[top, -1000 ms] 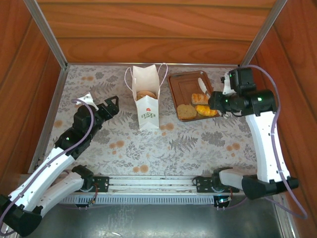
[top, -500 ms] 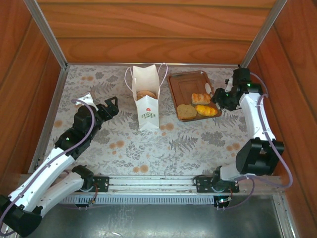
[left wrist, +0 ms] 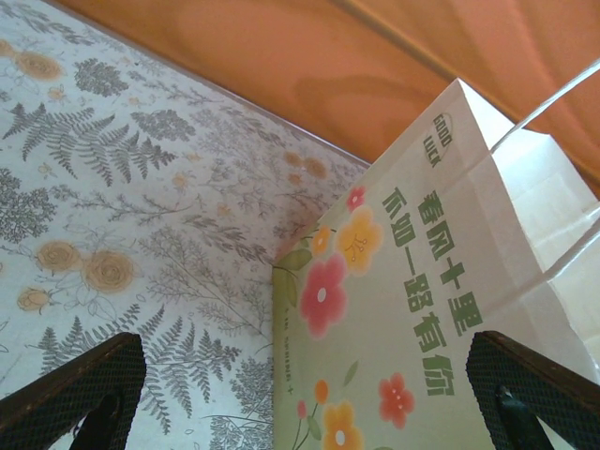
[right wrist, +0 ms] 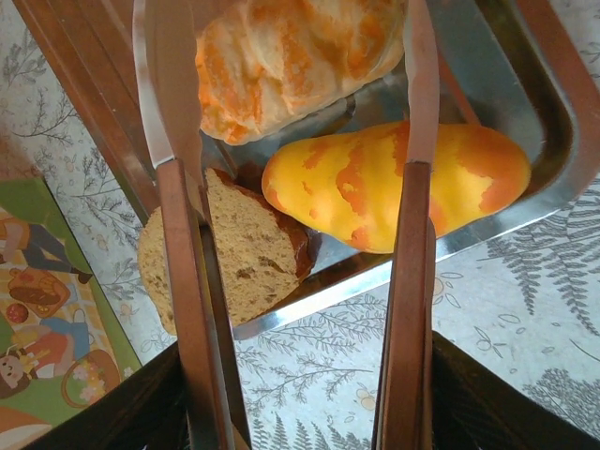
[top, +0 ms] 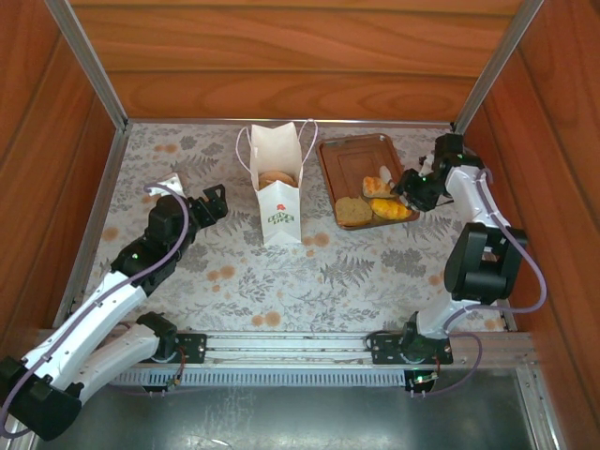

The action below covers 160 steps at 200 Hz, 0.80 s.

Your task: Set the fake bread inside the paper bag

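Note:
The white paper bag (top: 277,192) stands upright mid-table with a round bun (top: 276,178) inside. Three more breads lie on the brown tray (top: 339,159): a brown slice (top: 353,211), a yellow roll (top: 391,209) and an orange-streaked bun (top: 376,186). My right gripper (top: 414,191) is shut on a pair of tongs (right wrist: 410,234). The tongs' arms stand apart over the tray, with the bun (right wrist: 291,56) and roll (right wrist: 375,187) between them, unclamped. My left gripper (top: 212,201) is open just left of the bag (left wrist: 412,309), fingers (left wrist: 80,389) wide.
Wooden walls enclose the flowered table (top: 375,272) on three sides, with a metal post (top: 487,70) near the right arm. The slice (right wrist: 253,248) lies at the tray's front-left corner. The bag's cord handles (top: 307,141) stick up.
My right arm folded back and its gripper came down by the tray's right edge, tongs pointing left. The left arm edged slightly forward.

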Each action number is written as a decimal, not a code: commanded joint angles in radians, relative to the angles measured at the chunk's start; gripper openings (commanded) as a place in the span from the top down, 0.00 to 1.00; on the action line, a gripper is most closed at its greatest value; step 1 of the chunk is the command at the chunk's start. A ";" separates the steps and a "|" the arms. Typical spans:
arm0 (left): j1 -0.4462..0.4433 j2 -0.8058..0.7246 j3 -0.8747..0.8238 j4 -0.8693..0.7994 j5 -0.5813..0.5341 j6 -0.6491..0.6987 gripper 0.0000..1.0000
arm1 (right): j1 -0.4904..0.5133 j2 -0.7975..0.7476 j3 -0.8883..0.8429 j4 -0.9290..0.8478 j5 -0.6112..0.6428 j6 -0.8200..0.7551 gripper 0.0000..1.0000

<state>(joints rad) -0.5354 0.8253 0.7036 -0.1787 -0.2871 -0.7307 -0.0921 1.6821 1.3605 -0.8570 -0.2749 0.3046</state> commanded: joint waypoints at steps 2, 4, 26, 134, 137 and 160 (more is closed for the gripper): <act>0.008 0.010 0.025 0.001 -0.011 0.022 0.06 | -0.006 0.031 0.014 0.000 -0.043 0.006 0.40; 0.009 0.011 0.025 0.001 -0.011 0.022 0.06 | -0.006 0.033 0.014 0.000 -0.042 0.007 0.40; 0.011 0.020 0.027 0.006 -0.007 0.024 0.06 | -0.006 0.046 0.018 -0.016 -0.007 -0.003 0.41; 0.029 0.069 0.036 0.030 0.022 0.024 0.06 | -0.043 -0.074 0.015 -0.087 0.113 -0.089 0.49; 0.028 0.070 0.037 0.030 0.023 0.022 0.06 | -0.044 -0.074 0.017 -0.090 0.114 -0.092 0.49; 0.030 0.076 0.038 0.036 0.029 0.020 0.06 | -0.043 -0.078 0.023 -0.113 0.124 -0.122 0.51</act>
<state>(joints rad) -0.5171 0.8963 0.7101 -0.1696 -0.2733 -0.7288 -0.1265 1.6257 1.3609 -0.9314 -0.1654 0.2356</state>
